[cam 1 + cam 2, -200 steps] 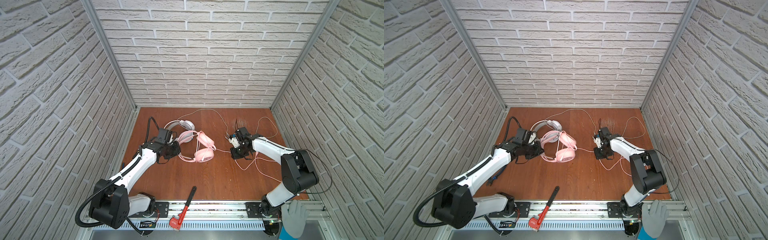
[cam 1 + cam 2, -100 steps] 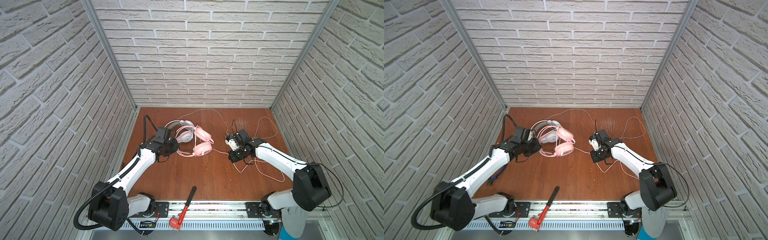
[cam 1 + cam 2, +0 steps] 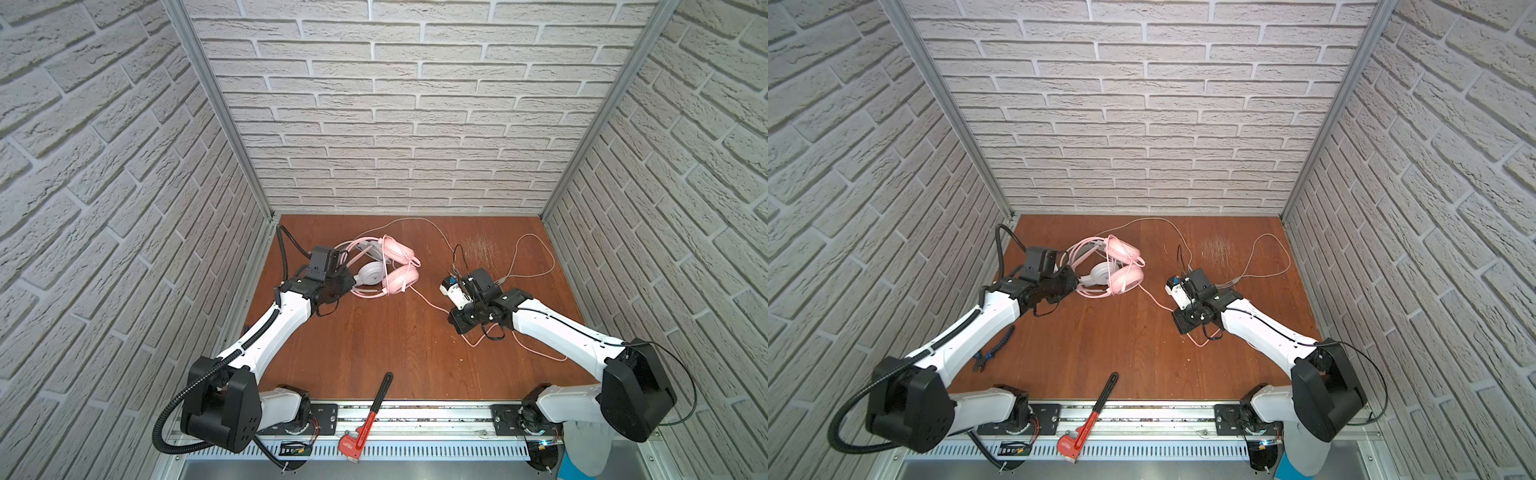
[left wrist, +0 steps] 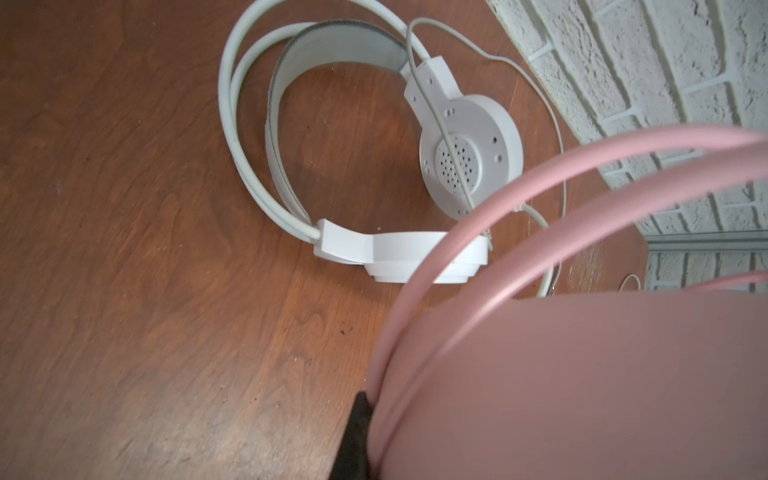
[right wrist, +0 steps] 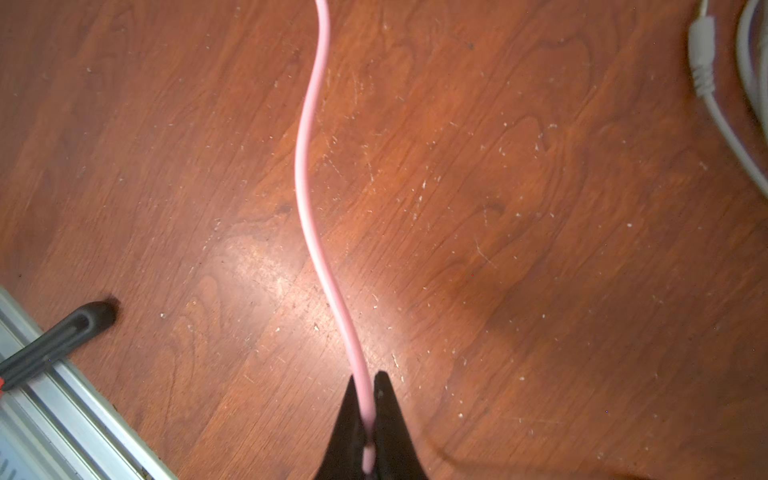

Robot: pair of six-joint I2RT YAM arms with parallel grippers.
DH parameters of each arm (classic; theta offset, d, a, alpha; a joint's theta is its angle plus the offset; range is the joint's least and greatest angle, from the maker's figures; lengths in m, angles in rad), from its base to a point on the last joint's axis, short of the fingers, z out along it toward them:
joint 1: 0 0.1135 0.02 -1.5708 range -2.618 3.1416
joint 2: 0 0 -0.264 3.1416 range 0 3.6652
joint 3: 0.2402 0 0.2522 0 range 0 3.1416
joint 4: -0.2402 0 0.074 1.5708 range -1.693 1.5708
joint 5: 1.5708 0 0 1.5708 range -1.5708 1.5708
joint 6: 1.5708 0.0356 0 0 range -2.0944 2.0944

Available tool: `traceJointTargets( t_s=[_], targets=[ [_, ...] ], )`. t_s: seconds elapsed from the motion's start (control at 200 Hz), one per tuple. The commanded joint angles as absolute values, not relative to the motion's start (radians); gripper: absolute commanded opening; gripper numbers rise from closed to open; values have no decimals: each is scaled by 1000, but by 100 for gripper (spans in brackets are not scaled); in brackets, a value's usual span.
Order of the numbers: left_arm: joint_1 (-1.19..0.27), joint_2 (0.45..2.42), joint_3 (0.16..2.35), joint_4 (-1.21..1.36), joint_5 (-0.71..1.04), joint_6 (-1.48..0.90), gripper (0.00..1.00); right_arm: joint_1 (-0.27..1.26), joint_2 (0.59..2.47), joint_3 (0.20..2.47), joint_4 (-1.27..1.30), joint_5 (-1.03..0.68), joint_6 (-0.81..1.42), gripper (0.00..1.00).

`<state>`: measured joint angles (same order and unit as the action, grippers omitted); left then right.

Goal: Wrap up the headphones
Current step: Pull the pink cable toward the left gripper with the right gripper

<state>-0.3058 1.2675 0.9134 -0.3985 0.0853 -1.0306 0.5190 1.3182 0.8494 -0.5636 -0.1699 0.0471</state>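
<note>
Right wrist view. Inspector: the right gripper is pinched closed on the pink cable. And the left?

Assessor: The left gripper is clamped on the pink headset. Within the last second it carried the headset back-left above the table, over the white headset. The cable is drawn out, so winding looks feasible.

A red-and-black metal pipe wrench lies across the front edge of the brown wooden table, its red head over the aluminium rail. White faux-brick walls enclose three sides.
</note>
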Motion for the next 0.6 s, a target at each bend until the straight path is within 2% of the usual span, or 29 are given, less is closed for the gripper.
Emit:
traceJointTargets(
  t_s=[0.0, 0.265, 0.595],
  targets=[
    [-290, 1252, 948, -278, 92, -1091, 0, 553, 1256, 821, -505, -163, 24, 6],
    [-277, 1244, 934, -241, 83, -1135, 0, 620, 1258, 816, -491, -190, -10, 6],
    [-272, 1249, 936, -211, 81, -1173, 0, 695, 1391, 910, -576, -94, -23, 5]
  ],
)
